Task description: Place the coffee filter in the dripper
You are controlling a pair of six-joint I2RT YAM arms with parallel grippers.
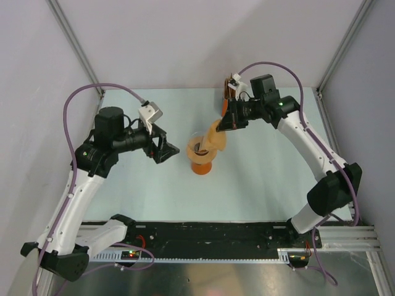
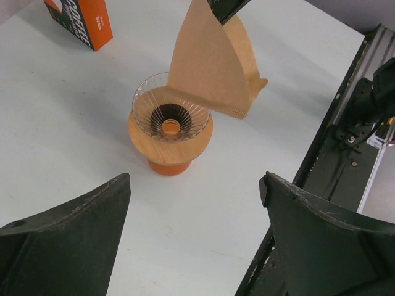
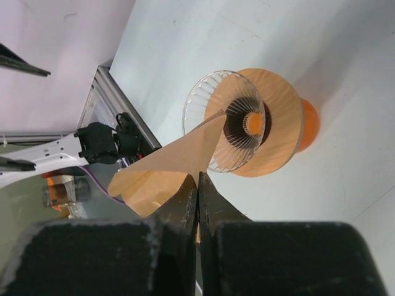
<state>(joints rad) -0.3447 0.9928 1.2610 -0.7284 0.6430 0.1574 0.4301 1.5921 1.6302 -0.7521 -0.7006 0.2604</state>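
The coffee filter (image 1: 216, 139), a light-brown fan of paper, hangs from my right gripper (image 1: 223, 125), which is shut on its edge. It also shows in the left wrist view (image 2: 210, 68) and the right wrist view (image 3: 176, 163). Its lower tip rests at the rim of the dripper (image 2: 171, 115), a clear ribbed cone on a tan disc over an orange glass beaker (image 1: 201, 165). The dripper shows in the right wrist view (image 3: 225, 117) too. My left gripper (image 1: 165, 146) is open and empty, left of the dripper, its fingers (image 2: 68, 240) wide apart.
A small orange box (image 2: 80, 21) stands behind the dripper; in the top view it (image 1: 231, 91) sits by the right arm's wrist. The black rail (image 1: 216, 234) runs along the table's near edge.
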